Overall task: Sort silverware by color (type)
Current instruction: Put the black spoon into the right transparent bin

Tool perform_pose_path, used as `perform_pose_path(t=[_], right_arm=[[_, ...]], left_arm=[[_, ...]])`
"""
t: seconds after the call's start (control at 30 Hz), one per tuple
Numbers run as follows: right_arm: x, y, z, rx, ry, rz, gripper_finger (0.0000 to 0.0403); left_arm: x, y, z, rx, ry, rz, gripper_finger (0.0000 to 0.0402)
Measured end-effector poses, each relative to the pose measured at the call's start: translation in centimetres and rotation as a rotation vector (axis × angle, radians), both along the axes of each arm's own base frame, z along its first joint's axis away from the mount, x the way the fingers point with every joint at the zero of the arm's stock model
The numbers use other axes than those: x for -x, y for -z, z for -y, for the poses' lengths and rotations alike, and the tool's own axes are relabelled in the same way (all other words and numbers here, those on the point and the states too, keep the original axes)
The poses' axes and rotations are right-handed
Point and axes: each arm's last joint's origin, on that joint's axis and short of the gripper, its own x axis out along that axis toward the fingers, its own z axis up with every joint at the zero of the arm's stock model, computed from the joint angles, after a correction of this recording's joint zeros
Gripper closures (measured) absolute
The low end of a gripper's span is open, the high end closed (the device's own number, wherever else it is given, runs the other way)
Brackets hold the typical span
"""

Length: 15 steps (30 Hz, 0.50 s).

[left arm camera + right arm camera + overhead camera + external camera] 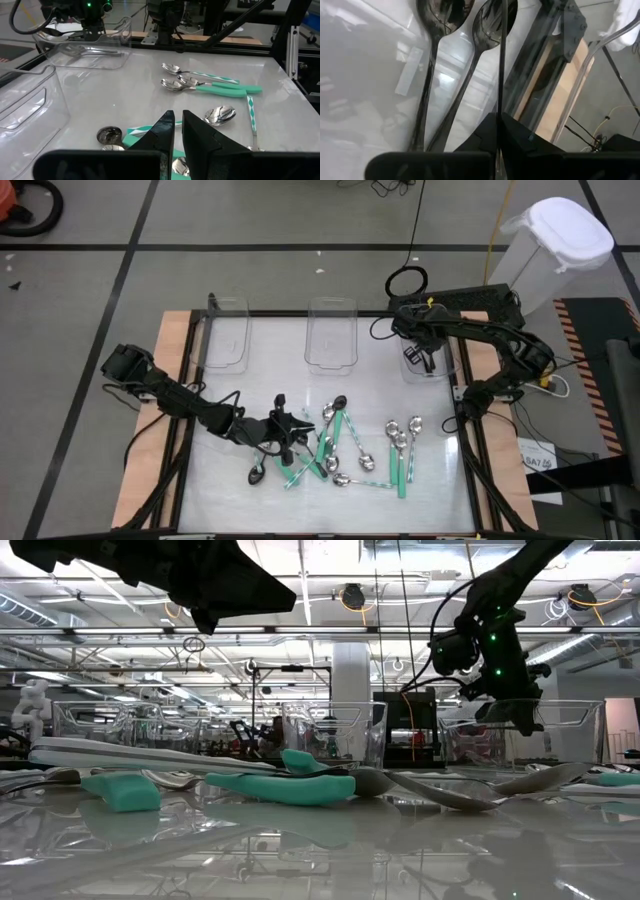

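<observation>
- Surface (230,490): white, carries three clear bins along its far edge and a loose pile of spoons (345,450) toward the near edge.
- Bins: left bin (228,340) and middle bin (331,335) look empty; right bin (432,360) sits directly under the right claw.
- Right claw (421,357): hangs over the right bin, fingers pressed together with a thin dark handle (503,55) running up between them, so it reads as gripping a dark spoon. Two dark spoons (445,75) already lie in the bin just beneath it.
- Left claw (283,423): well above the pile's left end, fingers narrow, only a slit between them; nothing visibly held. A dark spoon bowl (109,134) lies below it.
- Teal-handled spoons (220,89) and silver spoons (402,435): scattered ahead of and beside the left claw, all unsorted.
- Progress: early judgement, only dark ones started; teal and silver kinds entirely left, plus some dark ones near the left claw.
</observation>
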Motion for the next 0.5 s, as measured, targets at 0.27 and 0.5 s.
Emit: perform_pose_path(t=[0.27, 0.5], right_arm=[[-0.01, 0.00, 0.00, 0.001, 0.001, 0.001, 0.0360], [0.00, -0.02, 0.01, 0.004, -0.002, -0.003, 0.0316]], left_arm=[[0.00, 0.00, 0.00, 0.000, 0.000, 0.000, 0.0364], [0.00, 0.00, 0.00, -0.001, 0.000, 0.000, 0.0364]])
